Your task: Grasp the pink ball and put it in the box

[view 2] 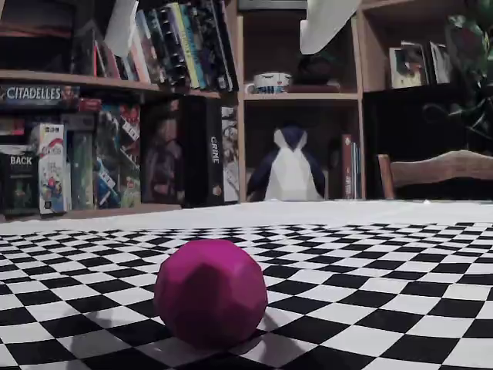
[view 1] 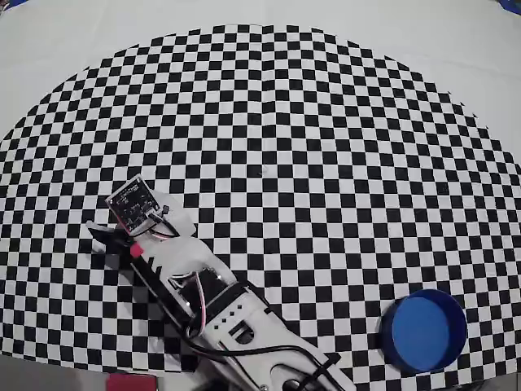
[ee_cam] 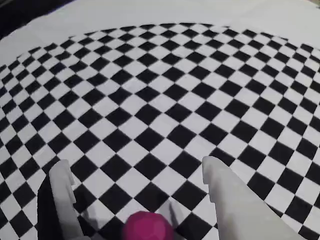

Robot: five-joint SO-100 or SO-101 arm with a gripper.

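- 3 views show the same checkered cloth (view 1: 326, 163), and each hides something the others give.
- 1 pink ball (ee_cam: 148, 226) is cut off by the bottom edge of the wrist view; only its faceted upper part shows, lying on the cloth between the 2 white fingers (ee_cam: 235, 205), nearer their base than their tips.
- The gripper (ee_cam: 134, 167) has its jaws spread wide apart; in the wrist view neither finger clearly touches the ball, and the left finger is partly lost in dark shadow.
- In the overhead view the gripper (view 1: 110, 238) sits at the left of the cloth, but the wrist camera board (view 1: 134, 202) and white arm (view 1: 220, 309) cover most of it; only a dark fingertip and a small reddish-pink sliver (view 1: 133, 248) peek out beside the arm, too small to name for certain.
- The arm's base is cut off by the bottom edge of the overhead view.
- 1 blue round box (view 1: 424, 331), open at the top, appears only in the overhead view, at the lower right of the cloth, well apart from the gripper.
- The fixed view, set low at cloth level, shows the whole pink ball (view 2: 210, 291) resting on the checkered cloth (view 2: 370, 262), with its flat facets plain to see.
- Only that view shows the background: bookshelves (view 2: 115, 77) with boxed games, a toy penguin (view 2: 289, 166), and a chair back (view 2: 435, 169) at the right.
- 2 pale shapes (view 2: 323, 23) hang at the top edge of the fixed view, cut off and hard to identify.
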